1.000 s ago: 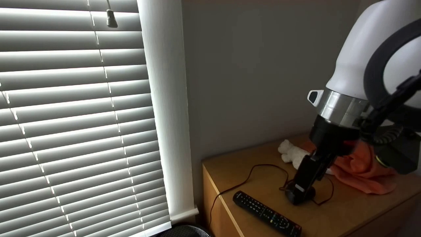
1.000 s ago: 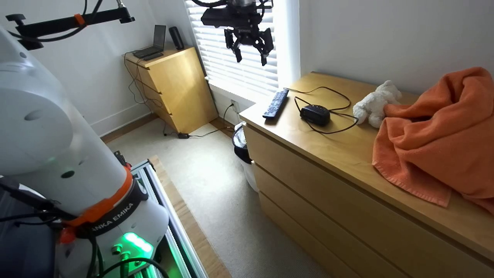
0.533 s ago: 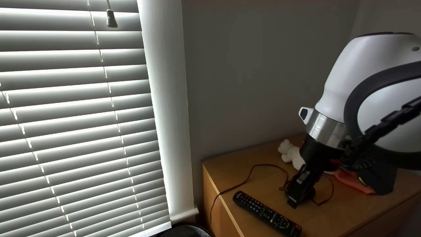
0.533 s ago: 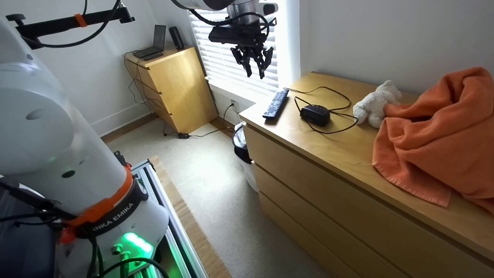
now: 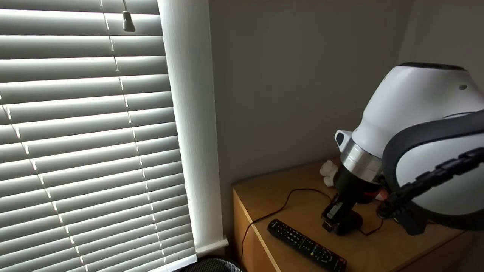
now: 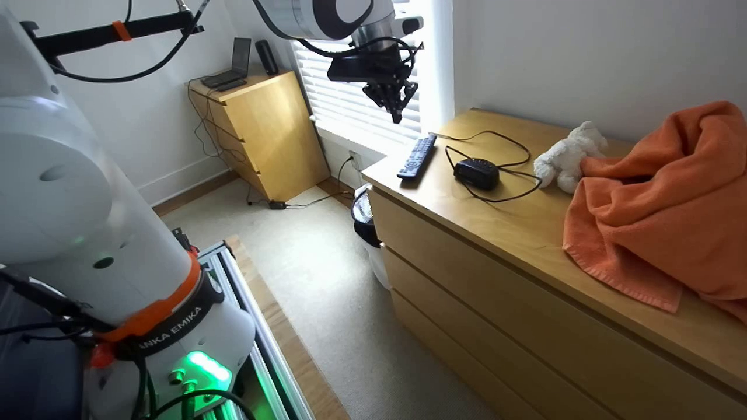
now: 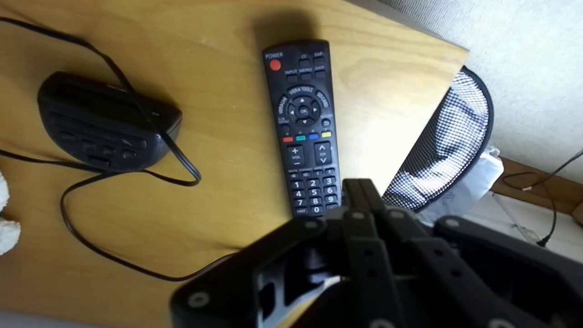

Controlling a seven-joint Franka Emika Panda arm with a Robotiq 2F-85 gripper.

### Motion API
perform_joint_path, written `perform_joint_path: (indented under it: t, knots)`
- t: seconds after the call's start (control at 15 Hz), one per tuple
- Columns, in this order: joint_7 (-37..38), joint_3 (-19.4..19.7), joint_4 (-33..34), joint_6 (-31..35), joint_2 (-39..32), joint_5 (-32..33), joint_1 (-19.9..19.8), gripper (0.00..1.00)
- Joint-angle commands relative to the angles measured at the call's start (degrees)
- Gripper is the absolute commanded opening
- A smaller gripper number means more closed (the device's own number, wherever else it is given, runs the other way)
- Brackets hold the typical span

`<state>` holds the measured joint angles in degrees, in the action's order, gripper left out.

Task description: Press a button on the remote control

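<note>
Hovering my claw (image 7: 359, 183), pinched fully together, empty, I see the remote (image 7: 304, 130) on the desk (image 7: 221, 118), at the claw's eleven o'clock in the wrist view; readying seems done, pressing left.

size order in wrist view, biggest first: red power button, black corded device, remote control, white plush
1. Remote control and black corded device: too close to rank; the remote is longer, its lower end behind the hand, the device broader.
2. White plush, cut off by the left edge.
3. Red power button.
</note>
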<state>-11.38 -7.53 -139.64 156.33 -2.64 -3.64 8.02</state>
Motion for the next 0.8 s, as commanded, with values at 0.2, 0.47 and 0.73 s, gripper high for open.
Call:
perform_joint_path:
  t: [0.2,0.47,0.73]
  knots:
    - [3.20,-0.31,4.04,0.43,-7.13,4.47,0.41,0.00]
    - [1.00,-0.84,2.73,0.75,-5.27,2.59,-0.50,0.01]
    - [1.00,-0.83,2.79,0.75,-5.10,2.58,-0.50,0.01]
